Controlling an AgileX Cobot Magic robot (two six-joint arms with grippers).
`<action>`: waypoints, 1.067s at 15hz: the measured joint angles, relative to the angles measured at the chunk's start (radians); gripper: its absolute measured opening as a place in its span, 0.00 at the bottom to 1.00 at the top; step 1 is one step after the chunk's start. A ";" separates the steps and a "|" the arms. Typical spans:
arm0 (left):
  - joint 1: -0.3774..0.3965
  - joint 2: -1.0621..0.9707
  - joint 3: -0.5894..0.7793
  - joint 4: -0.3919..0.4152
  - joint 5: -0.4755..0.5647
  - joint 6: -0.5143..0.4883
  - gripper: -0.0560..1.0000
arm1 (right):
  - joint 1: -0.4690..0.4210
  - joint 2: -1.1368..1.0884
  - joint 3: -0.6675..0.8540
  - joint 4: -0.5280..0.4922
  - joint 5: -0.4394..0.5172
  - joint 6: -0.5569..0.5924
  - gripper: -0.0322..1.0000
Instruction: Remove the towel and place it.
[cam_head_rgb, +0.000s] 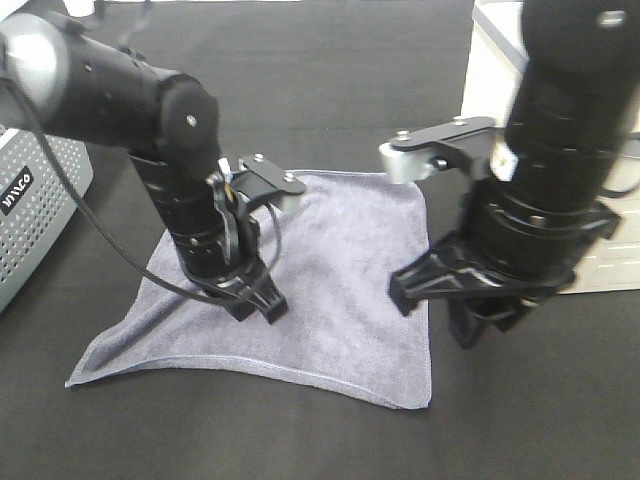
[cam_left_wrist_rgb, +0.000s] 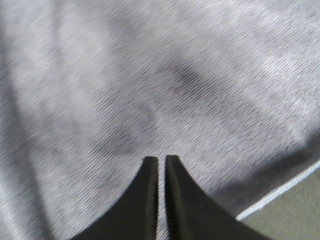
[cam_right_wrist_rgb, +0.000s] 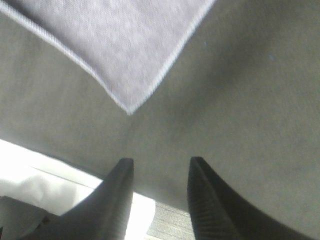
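Note:
The grey-blue towel (cam_head_rgb: 330, 290) lies spread flat on the black table. My left gripper (cam_head_rgb: 256, 303) is low over the towel's left-middle part. In the left wrist view the left gripper (cam_left_wrist_rgb: 161, 159) has its fingers almost together with nothing between them, and the towel (cam_left_wrist_rgb: 160, 75) fills the picture. My right gripper (cam_head_rgb: 436, 312) hangs at the towel's right edge. In the right wrist view the right gripper (cam_right_wrist_rgb: 160, 162) is open and empty over bare table, a little short of a corner of the towel (cam_right_wrist_rgb: 115, 45).
A grey perforated basket (cam_head_rgb: 30, 210) stands at the left edge. A white box (cam_head_rgb: 495, 70) stands at the back right, close behind my right arm. The black table top (cam_head_rgb: 320, 440) runs along the front.

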 joint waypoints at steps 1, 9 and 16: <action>-0.005 0.014 0.000 -0.007 -0.003 0.000 0.05 | 0.000 -0.036 0.014 0.000 0.003 0.014 0.39; -0.109 0.057 -0.001 -0.019 0.104 0.000 0.05 | 0.000 -0.197 0.027 0.000 0.048 0.042 0.39; -0.145 0.037 -0.001 -0.068 0.232 0.000 0.05 | 0.000 -0.197 0.027 0.000 0.056 0.042 0.39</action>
